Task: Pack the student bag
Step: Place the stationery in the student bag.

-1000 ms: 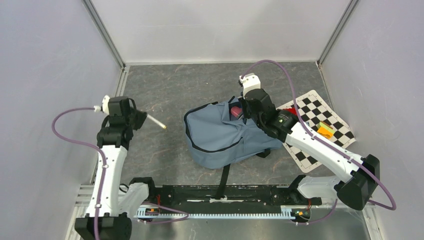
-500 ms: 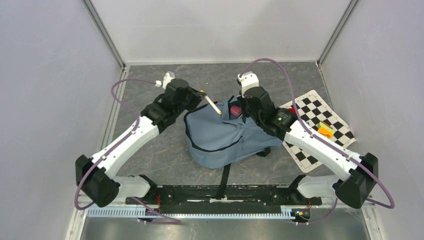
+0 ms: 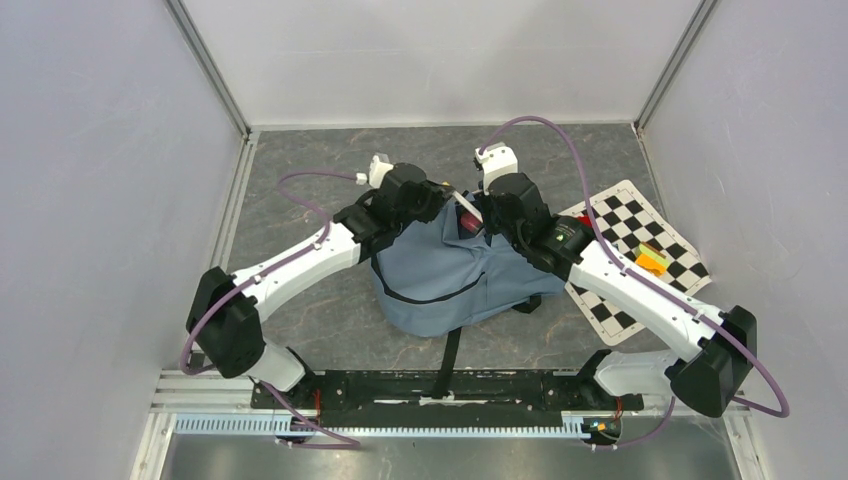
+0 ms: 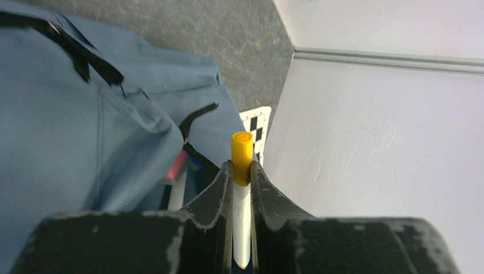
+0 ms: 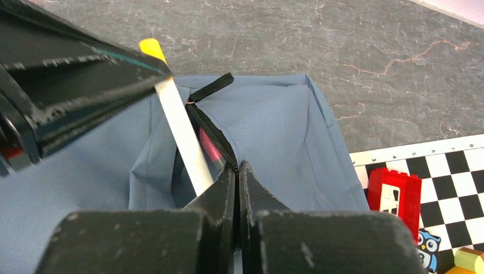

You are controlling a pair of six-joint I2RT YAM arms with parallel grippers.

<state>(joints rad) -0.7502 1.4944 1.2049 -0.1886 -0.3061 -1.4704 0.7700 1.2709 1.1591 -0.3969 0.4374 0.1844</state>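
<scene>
The student bag [image 3: 450, 275], grey-blue with black zippers, lies in the middle of the table with its opening at the far end. My right gripper [image 5: 237, 168] is shut on the black zipper edge of that opening and holds it up. My left gripper [image 4: 242, 168] is shut on a white pen with a yellow cap [image 4: 242, 149]. The pen [image 5: 182, 134] slants down with its lower end at the mouth of the bag [image 5: 285, 125], just left of the right fingertips. A pink item [image 5: 212, 147] shows inside the bag. From above, the two grippers [image 3: 445, 192] [image 3: 482, 222] meet over the opening.
A checkerboard mat [image 3: 640, 250] lies right of the bag and carries an orange and green block [image 3: 652, 260], a red brick [image 5: 394, 194] and a small owl figure [image 5: 428, 245]. Grey walls close the table on three sides.
My left arm has swung from the far left of the table across to the bag, carrying the pen to its opening. The right arm has held still on the zipper edge.
</scene>
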